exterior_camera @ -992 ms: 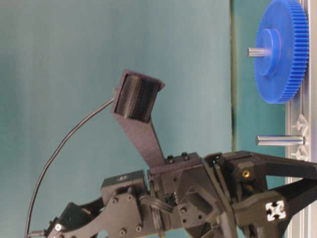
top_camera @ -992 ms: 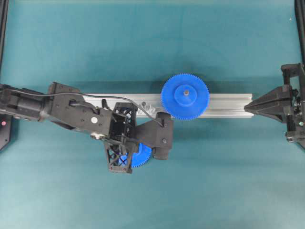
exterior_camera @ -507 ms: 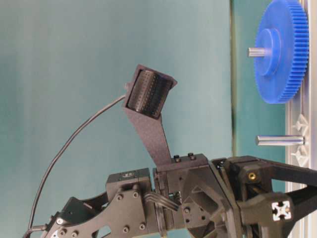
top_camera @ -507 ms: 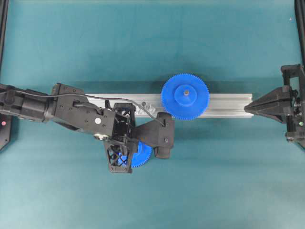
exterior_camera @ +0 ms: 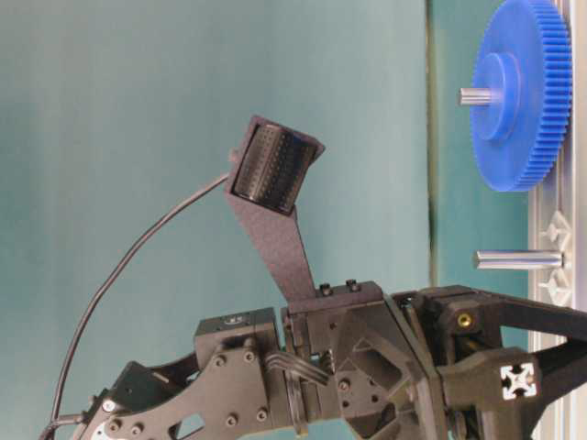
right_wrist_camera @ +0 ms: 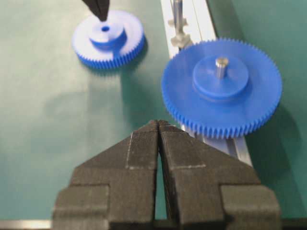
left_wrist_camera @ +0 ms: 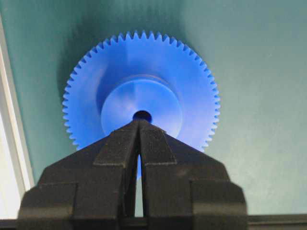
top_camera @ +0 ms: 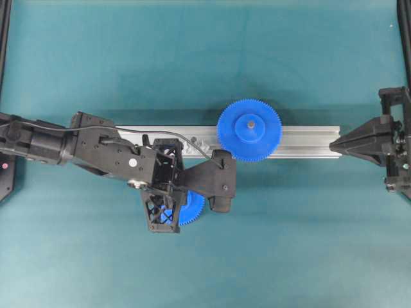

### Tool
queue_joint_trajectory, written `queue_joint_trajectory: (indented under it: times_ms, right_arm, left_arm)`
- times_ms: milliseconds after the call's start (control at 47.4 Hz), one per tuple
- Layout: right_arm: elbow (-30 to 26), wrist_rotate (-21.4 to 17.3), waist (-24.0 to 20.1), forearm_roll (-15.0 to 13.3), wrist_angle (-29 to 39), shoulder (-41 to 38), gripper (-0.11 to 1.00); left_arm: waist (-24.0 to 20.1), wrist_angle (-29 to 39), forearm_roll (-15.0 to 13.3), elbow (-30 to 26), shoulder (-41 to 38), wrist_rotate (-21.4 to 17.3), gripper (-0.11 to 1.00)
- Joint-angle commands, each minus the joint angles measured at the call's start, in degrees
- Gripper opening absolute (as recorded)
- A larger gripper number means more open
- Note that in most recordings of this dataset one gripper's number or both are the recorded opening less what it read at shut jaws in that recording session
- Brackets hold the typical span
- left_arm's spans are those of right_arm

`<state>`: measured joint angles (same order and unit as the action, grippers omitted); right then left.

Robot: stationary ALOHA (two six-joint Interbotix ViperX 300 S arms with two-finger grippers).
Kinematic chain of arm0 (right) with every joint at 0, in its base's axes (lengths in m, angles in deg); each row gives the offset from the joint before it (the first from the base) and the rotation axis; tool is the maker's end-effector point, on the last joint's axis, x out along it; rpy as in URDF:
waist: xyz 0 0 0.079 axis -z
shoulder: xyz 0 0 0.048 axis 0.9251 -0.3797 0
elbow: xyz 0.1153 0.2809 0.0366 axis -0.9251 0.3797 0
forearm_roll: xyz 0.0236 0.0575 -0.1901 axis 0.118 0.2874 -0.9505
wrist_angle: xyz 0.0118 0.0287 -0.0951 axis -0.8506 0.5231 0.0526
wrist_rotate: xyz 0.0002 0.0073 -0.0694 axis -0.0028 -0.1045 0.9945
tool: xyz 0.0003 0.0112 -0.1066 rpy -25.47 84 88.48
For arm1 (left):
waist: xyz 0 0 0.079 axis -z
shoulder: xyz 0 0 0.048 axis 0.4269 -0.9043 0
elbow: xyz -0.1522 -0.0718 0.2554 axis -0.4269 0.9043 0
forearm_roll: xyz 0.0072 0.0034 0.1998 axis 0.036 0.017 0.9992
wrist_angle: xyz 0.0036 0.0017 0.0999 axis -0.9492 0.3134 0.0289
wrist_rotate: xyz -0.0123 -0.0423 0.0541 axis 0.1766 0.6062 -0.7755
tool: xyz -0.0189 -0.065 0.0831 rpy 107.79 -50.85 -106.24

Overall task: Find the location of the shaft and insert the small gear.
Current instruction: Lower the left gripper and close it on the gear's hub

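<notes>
Seen from overhead, a teal table [top_camera: 96, 256] holds an aluminium rail [top_camera: 308, 141] running left to right. At left, the left gripper [left_wrist_camera: 138, 123] has its jaws pressed together, empty, its tips over the hub of the small gear [left_wrist_camera: 141, 93]. That blue gear lies flat on the table just in front of the rail. The shaft [right_wrist_camera: 178, 17] stands upright from the rail beside it. Next comes 1 larger blue gear [top_camera: 249, 129], mounted on the rail. At far right, the right gripper [right_wrist_camera: 158, 125] rests closed, holding nothing.
</notes>
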<state>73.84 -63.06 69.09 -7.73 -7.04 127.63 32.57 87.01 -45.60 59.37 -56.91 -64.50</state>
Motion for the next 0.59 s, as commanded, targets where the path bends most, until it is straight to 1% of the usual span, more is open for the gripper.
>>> queue_joint_trajectory:
  times_ms: [0,84,127,169,359,422,486,570]
  right_arm:
    - [-0.5,-1.5,0.1,0.1,-0.5,-0.3,0.03]
    - [-0.5,-2.3,0.0,-0.1,-0.5,-0.3,0.03]
    - [-0.4,-2.5,0.0,-0.1,-0.8,-0.1,0.03]
    - [-0.4,-2.5,0.0,-0.1,-1.0,0.1,0.03]
    - [-0.1,-2.5,0.0,-0.1,-1.2,1.3,0.03]
    - [0.2,-2.5,0.0,-0.1,-1.1,1.6,0.03]
    - [0.1,-2.5,0.0,-0.1,-1.0,1.8,0.03]
    - [0.2,-2.5,0.1,-0.1,-0.9,1.8,0.03]
  left_arm:
    - [0.3,-0.3,0.1,-1.2,0.7,0.0,0.00]
    - [0.3,-0.3,0.1,-1.0,0.7,0.3,0.03]
    - [0.3,-0.3,0.2,-0.9,0.7,0.4,0.08]
    - [0.2,-0.3,0.1,-0.7,0.6,0.4,0.16]
    - [0.2,-2.0,0.2,-0.5,0.3,0.7,0.71]
    - [0.2,-3.2,0.1,-0.8,0.3,0.4,0.85]
    - [0.2,-3.3,0.1,-0.6,0.2,0.2,0.93]
    - [0.2,-3.2,0.1,-0.4,0.1,0.2,0.93]
